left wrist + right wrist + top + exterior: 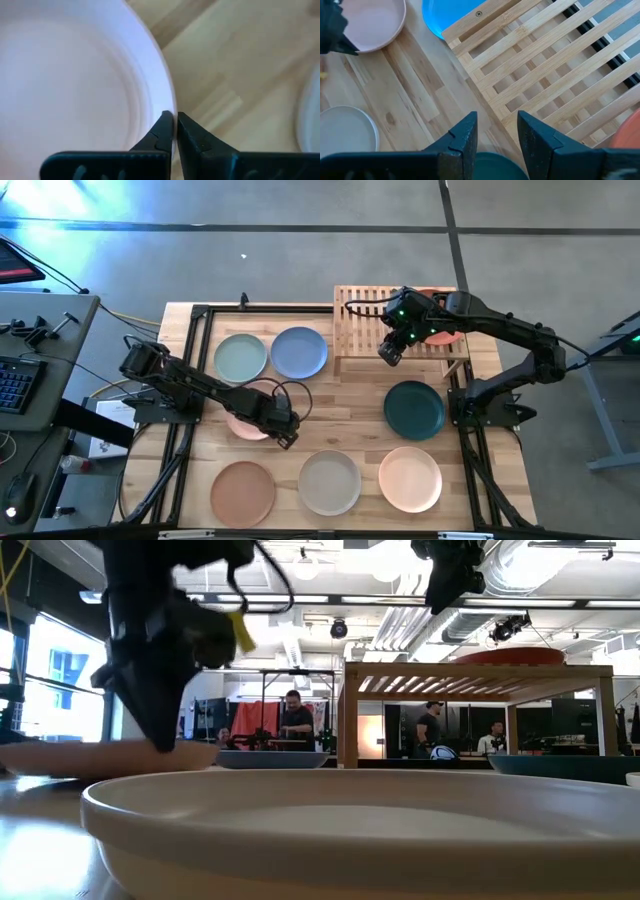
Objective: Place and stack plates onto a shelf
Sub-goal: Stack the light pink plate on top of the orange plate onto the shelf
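My left gripper [287,432] is shut on the pink plate [243,418] at the table's middle left. My right gripper [390,352] hangs open, touching nothing, above the near left edge of the bamboo shelf [360,330]. A red-orange plate [447,335] lies on the shelf, partly hidden by the right arm. The mint green plate [240,358], blue plate [298,352], dark teal plate [414,408], terracotta plate [243,490], grey-white plate [329,482] and peach plate [409,478] lie flat on the table. My left gripper [175,117] pinches the pink plate's rim [167,95] on the side toward the table's right edge, one fingertip inside the plate and one outside. The fingers come from above, pointing steeply down. Whether that rim is off the table I cannot tell; the plate lies nearly level [100,755].
The shelf's slatted top [545,65] stands on legs above the table [470,675], with free slats left of the red-orange plate. The black frame rails [195,330] run along both table sides. People stand in the room beyond the table.
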